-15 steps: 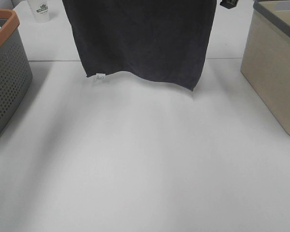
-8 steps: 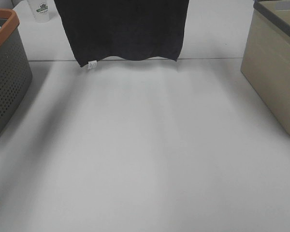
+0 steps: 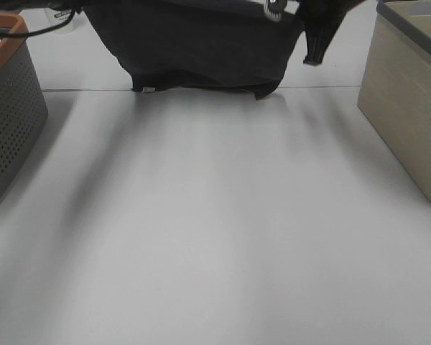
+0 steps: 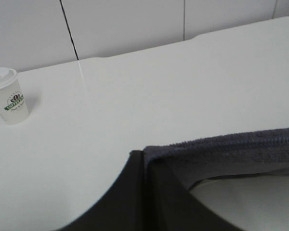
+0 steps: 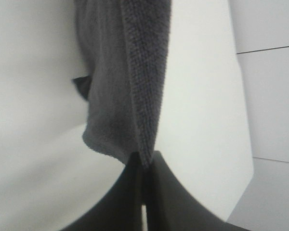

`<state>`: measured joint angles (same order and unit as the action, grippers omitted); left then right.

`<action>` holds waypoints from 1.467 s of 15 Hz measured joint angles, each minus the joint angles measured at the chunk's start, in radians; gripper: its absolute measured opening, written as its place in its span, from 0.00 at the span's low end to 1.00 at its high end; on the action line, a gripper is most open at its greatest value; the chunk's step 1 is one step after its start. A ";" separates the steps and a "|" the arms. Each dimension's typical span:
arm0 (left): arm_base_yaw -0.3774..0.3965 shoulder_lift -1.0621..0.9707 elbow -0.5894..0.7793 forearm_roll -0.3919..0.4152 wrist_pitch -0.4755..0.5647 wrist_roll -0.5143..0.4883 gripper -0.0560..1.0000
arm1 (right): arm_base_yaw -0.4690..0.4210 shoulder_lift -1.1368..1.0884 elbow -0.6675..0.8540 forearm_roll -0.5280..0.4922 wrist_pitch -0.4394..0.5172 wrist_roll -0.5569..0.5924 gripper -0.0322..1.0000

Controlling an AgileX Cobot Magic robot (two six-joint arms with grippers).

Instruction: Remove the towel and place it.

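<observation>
The dark charcoal towel [image 3: 201, 43] hangs stretched between both grippers at the far side of the white table [image 3: 215, 215]. Its lower edge sags and bunches near the table seam, with the pale tag [image 3: 149, 90] at the lower left corner. The left gripper [image 4: 143, 161] is shut on one top edge of the towel [image 4: 231, 149]. The right gripper [image 5: 144, 166] is shut on the other top edge of the towel [image 5: 125, 72]. In the exterior high view a dark part of the right arm [image 3: 320, 32] shows beside the towel's right side.
A grey perforated basket with an orange rim [image 3: 7, 108] stands at the left edge. A beige bin with a grey rim [image 3: 406, 108] stands at the right. A white paper cup [image 4: 8, 101] sits at the far left, behind the towel.
The towel has moved farther back and come down. Its hem now sags and bunches at the seam, and the arms have dropped into view at the top.
</observation>
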<state>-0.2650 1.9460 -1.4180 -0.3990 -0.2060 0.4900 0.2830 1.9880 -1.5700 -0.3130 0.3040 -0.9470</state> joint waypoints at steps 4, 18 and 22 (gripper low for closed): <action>-0.051 -0.198 0.451 0.028 -0.176 -0.053 0.05 | 0.005 -0.171 0.400 0.032 -0.194 0.001 0.05; -0.049 -0.226 0.783 0.427 -0.236 -0.501 0.05 | 0.078 -0.225 0.883 0.092 -0.438 0.003 0.05; -0.049 -0.192 0.840 0.474 -0.239 -0.521 0.05 | 0.078 -0.140 0.885 0.092 -0.449 0.004 0.05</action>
<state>-0.3140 1.7540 -0.5780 0.0750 -0.4450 -0.0310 0.3610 1.8480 -0.6850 -0.2210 -0.1450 -0.9430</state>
